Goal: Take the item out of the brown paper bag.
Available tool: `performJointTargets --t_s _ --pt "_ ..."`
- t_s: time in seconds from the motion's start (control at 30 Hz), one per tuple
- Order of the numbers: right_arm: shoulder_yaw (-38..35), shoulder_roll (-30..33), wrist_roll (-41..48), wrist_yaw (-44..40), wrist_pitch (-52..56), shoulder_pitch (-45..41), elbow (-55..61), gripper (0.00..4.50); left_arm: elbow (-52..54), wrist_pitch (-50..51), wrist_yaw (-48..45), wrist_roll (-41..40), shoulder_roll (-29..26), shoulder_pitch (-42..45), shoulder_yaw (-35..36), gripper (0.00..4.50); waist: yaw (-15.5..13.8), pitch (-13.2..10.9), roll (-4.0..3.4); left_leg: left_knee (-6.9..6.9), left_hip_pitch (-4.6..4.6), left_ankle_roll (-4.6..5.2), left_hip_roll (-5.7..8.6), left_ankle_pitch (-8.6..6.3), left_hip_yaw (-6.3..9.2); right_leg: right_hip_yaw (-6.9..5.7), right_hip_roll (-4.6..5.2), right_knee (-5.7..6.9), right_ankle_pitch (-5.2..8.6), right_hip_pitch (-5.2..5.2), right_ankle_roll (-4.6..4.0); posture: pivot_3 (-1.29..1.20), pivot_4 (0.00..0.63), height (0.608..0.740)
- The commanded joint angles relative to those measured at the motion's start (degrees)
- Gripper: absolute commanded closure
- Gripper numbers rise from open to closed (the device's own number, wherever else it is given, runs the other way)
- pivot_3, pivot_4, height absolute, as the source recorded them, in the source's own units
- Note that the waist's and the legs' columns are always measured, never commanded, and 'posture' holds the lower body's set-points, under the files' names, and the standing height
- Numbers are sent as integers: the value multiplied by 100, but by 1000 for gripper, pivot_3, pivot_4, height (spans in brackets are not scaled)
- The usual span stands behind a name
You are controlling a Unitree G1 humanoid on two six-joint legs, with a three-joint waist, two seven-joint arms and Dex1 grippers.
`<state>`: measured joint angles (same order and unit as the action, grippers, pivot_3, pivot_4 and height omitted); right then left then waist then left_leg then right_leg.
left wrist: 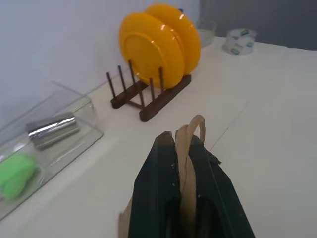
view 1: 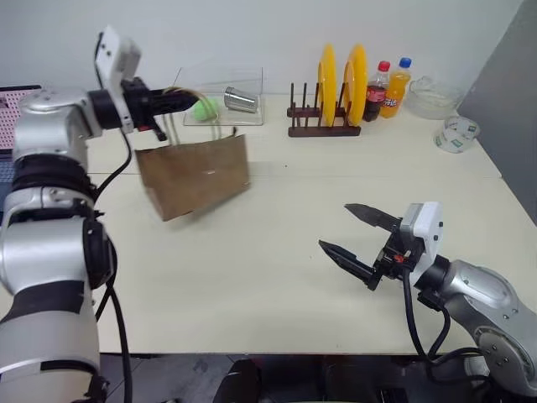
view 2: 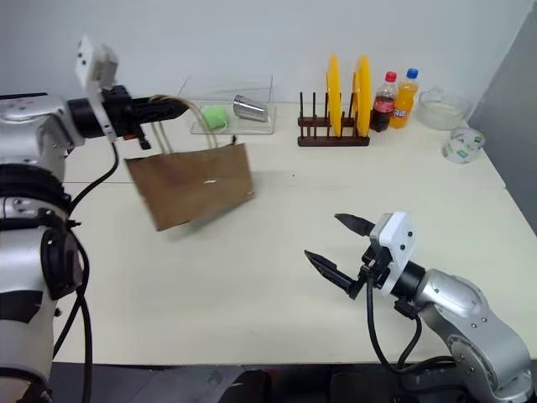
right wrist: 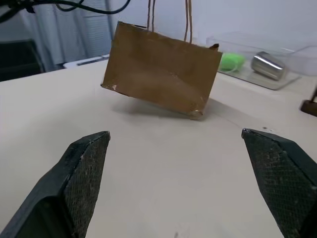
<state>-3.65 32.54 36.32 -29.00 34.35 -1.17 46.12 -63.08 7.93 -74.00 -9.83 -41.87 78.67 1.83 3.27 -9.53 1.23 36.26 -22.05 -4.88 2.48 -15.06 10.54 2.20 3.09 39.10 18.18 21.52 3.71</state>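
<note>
Left gripper (view 1: 180, 102) is clamped on the bag (view 1: 195, 175) handles, dangling it tilted just above the desk (view 1: 277, 252), while right gripper (view 1: 358, 239) waits wide open nearby; item's hidden, presumably inside.

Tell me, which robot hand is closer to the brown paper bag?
The left. The left gripper is shut on the cord handles and holds the brown paper bag tilted, off the table. The right gripper is open, well above the table, apart from the bag.
</note>
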Motion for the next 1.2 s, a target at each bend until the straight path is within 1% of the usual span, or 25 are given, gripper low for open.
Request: performJointTargets --t_s 0.03,0.37,0.53,0.77,0.87,1.07,1.2 --pt "-198 -11 72 315 73 209 507 0 -351 -467 -54 124 258 574 54 4443 2 -3 4 0 0 0 0 0 0 0 0 0 0 0 0 0 150 740" --pt "-336 -130 34 1259 299 1272 1341 0 -1049 -1016 69 217 1865 1100 223 4443 19 -8 12 7 0 2 0 -1 -3 3 0 6 0 -1 1 0 150 740" --pt "-174 -4 33 1687 -58 1681 1388 0 -1193 -1146 184 298 2377 1288 305 4443 18 -10 16 14 -1 2 3 -1 -7 9 0 16 0 1 1 0 150 740" --pt "113 356 -61 2293 -882 2318 1388 0 -1296 -1452 294 670 2866 1227 141 4443 19 -11 17 17 2 3 4 -2 -11 12 0 19 1 -2 2 0 150 740" --pt "255 492 -87 2526 -1096 2410 1388 0 -1323 -1597 382 872 2999 1179 84 4443 23 -12 18 26 2 6 5 -3 -13 15 0 23 1 -2 3 0 150 740" --pt "403 671 46 2934 -1149 2208 1388 0 -1369 -1893 715 1248 3087 1133 0 4443 20 -15 23 43 2 8 6 -5 -13 16 -1 35 2 -6 5 0 150 740" --pt "365 615 384 3243 -1124 1952 1388 0 -1392 -2177 1200 1528 3018 1139 -69 4443 10 -17 27 51 2 10 7 -5 -12 15 0 36 0 -10 8 0 150 740"
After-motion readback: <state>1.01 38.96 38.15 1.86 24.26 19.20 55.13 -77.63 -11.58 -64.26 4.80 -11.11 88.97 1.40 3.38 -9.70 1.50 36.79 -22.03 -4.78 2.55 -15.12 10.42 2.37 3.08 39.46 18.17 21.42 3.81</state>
